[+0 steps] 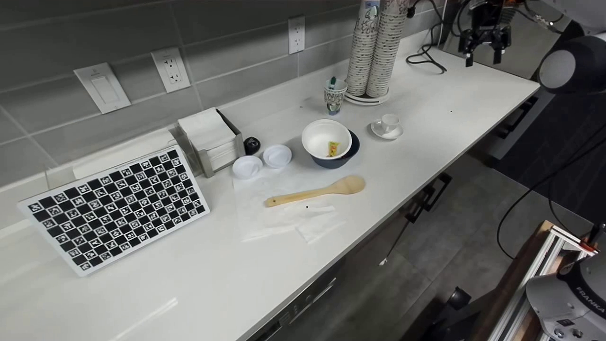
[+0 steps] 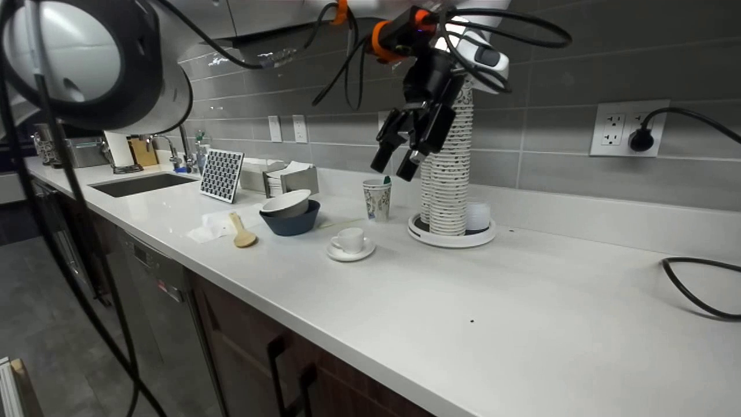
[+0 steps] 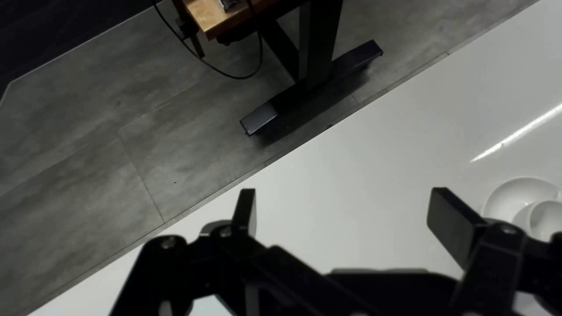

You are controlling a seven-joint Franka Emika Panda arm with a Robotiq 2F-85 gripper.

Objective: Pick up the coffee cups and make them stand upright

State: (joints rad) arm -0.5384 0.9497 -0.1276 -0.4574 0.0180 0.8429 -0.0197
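A small white coffee cup stands upright on a white saucer. The cup and saucer show in both exterior views. In the wrist view the cup is at the right edge, cut off and partly behind a finger, with the saucer beside it. My gripper is open and empty, high above the counter and apart from the cup. It also shows in an exterior view and in the wrist view. No other small white cup is clearly seen.
Tall paper-cup stacks and a patterned cup stand near the wall. A white bowl tilts in a dark blue bowl. A wooden spoon, two white round lids, a napkin holder and a checkered board lie farther along.
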